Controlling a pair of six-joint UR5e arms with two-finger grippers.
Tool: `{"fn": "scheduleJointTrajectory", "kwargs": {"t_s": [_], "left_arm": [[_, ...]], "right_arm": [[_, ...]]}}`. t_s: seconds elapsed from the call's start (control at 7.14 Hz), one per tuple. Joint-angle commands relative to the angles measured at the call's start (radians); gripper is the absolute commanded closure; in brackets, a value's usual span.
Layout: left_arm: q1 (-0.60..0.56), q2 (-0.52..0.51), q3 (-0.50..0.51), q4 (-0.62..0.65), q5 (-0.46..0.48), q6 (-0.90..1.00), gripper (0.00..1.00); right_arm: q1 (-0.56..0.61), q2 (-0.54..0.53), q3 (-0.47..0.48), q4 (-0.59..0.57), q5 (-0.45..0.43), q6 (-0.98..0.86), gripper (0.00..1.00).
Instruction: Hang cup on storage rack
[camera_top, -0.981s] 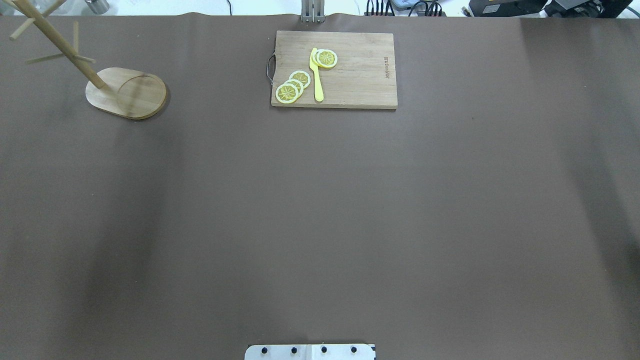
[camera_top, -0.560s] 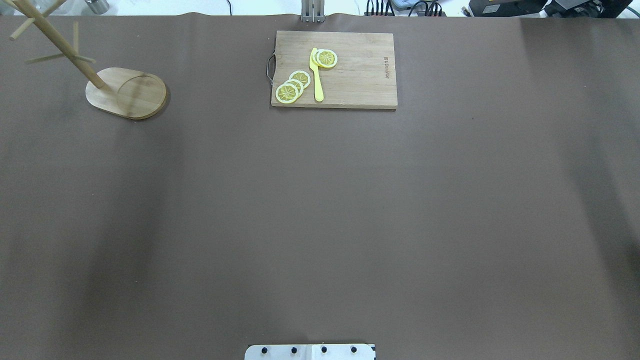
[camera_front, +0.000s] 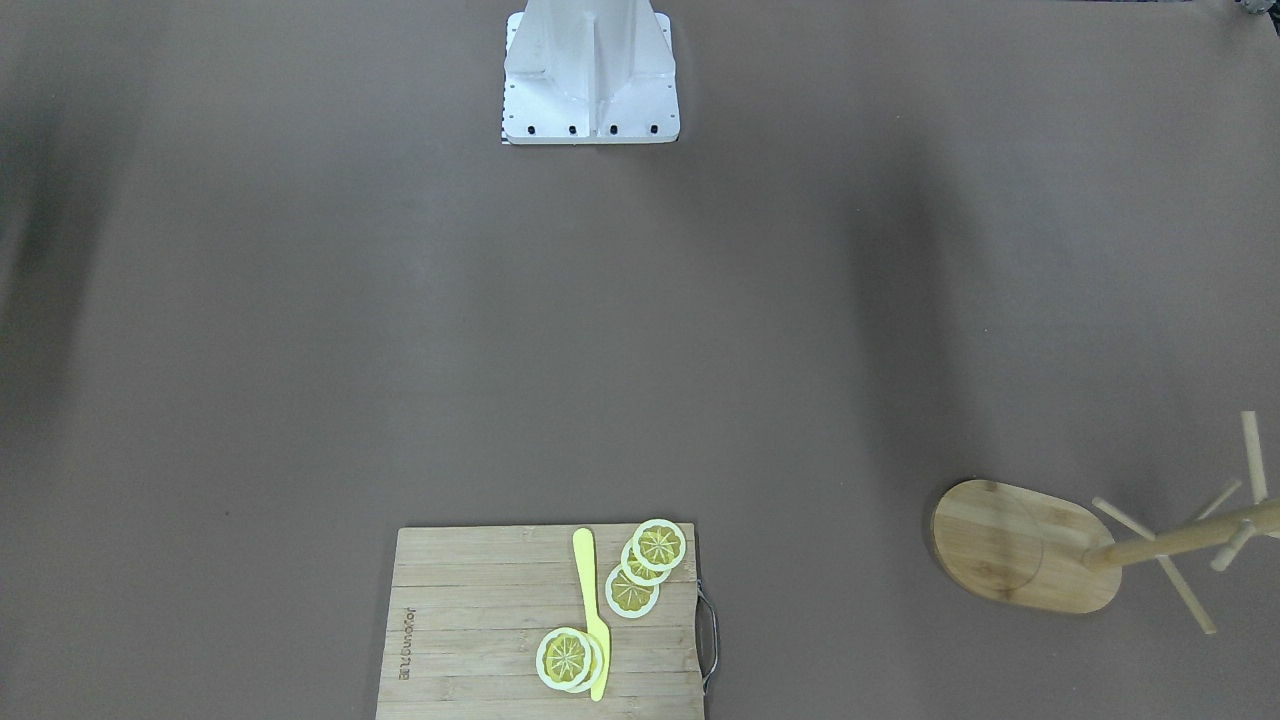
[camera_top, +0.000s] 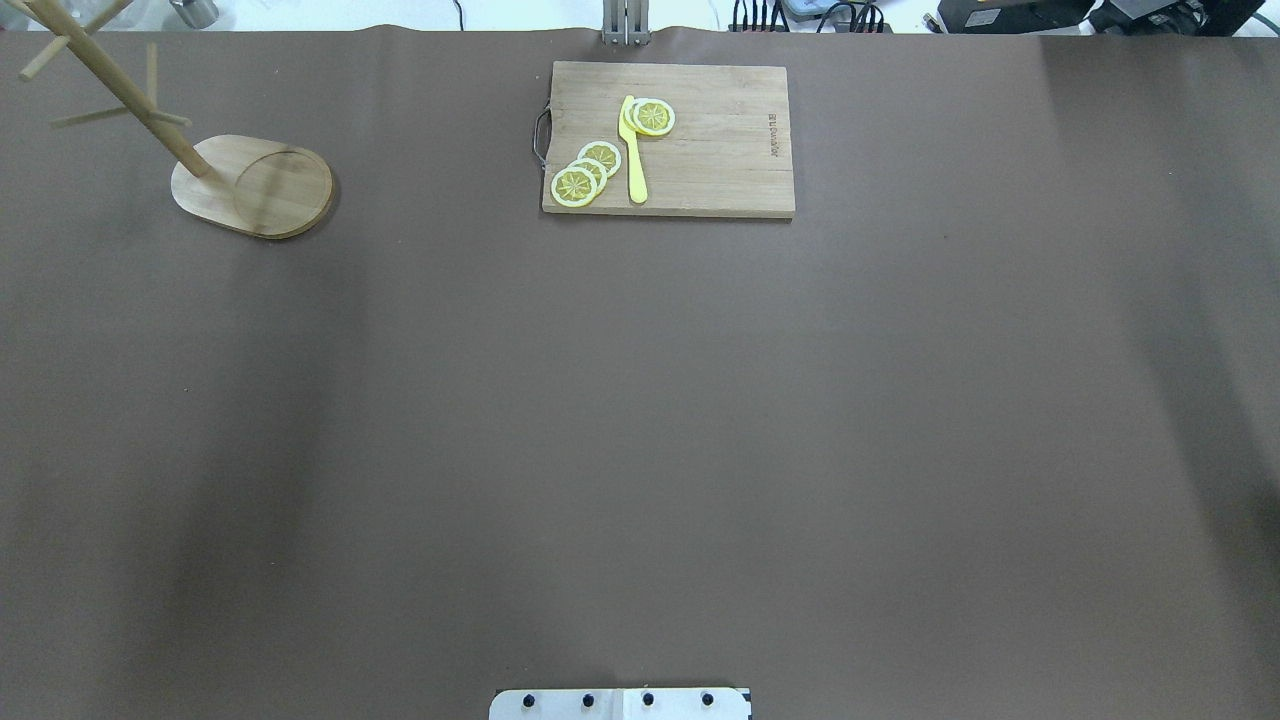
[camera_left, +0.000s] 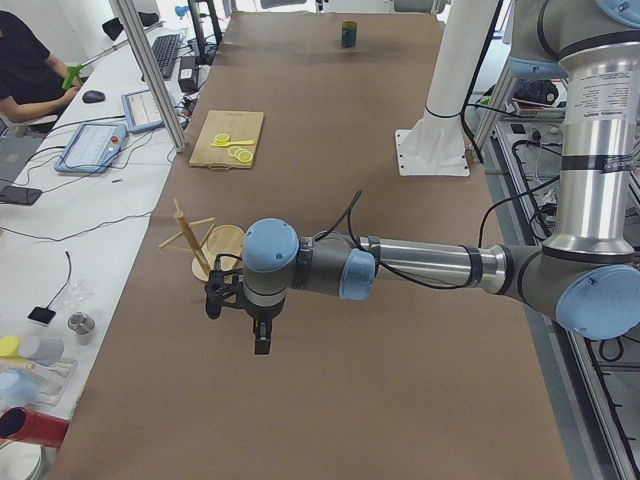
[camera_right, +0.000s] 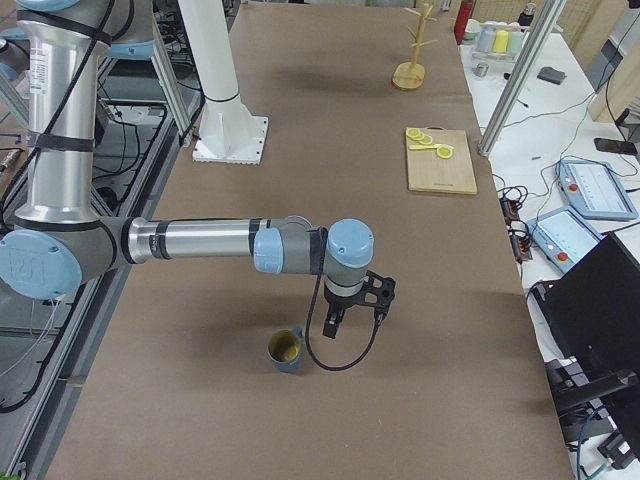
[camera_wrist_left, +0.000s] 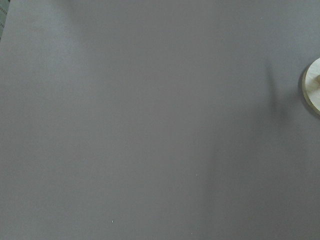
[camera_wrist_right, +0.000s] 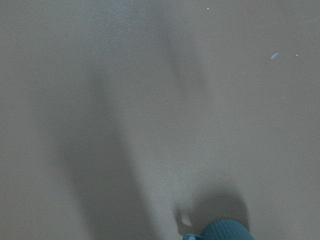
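Note:
The dark blue cup (camera_right: 286, 350) stands upright on the brown table at the robot's right end, its yellowish inside showing. It is small and far in the exterior left view (camera_left: 348, 33), and its rim shows at the bottom of the right wrist view (camera_wrist_right: 225, 231). My right gripper (camera_right: 355, 308) hovers just beside it, a little apart; it is open. The storage rack (camera_top: 250, 186) stands empty at the far left, but at the right in the front view (camera_front: 1020, 545). My left gripper (camera_left: 238, 320) hovers near the rack (camera_left: 195, 243); it is open.
A wooden cutting board (camera_top: 720, 150) with lemon slices (camera_top: 588, 170) and a yellow knife (camera_top: 632, 150) lies at the table's far middle. The robot's white base (camera_front: 590, 70) stands at the near edge. A seated operator (camera_left: 25, 60) and desk gear are beside the table.

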Motion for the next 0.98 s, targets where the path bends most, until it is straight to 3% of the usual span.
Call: {"fn": "scheduleJointTrajectory", "kwargs": {"t_s": [0.0,0.28,0.56,0.84], "left_arm": [[-0.001,0.000,-0.007,0.000,-0.002,-0.002,0.02],[-0.001,0.002,-0.013,0.000,-0.002,-0.002,0.02],[-0.001,0.002,-0.018,0.002,-0.002,0.000,0.02],[-0.001,0.002,-0.021,0.003,-0.001,0.000,0.02]], "right_arm": [[0.021,-0.090,0.007,0.005,-0.003,-0.001,0.00],[0.030,-0.188,-0.008,0.085,0.003,0.009,0.00],[0.032,-0.218,-0.041,0.121,0.003,0.017,0.00],[0.030,-0.224,-0.180,0.310,0.006,0.025,0.00]]}}
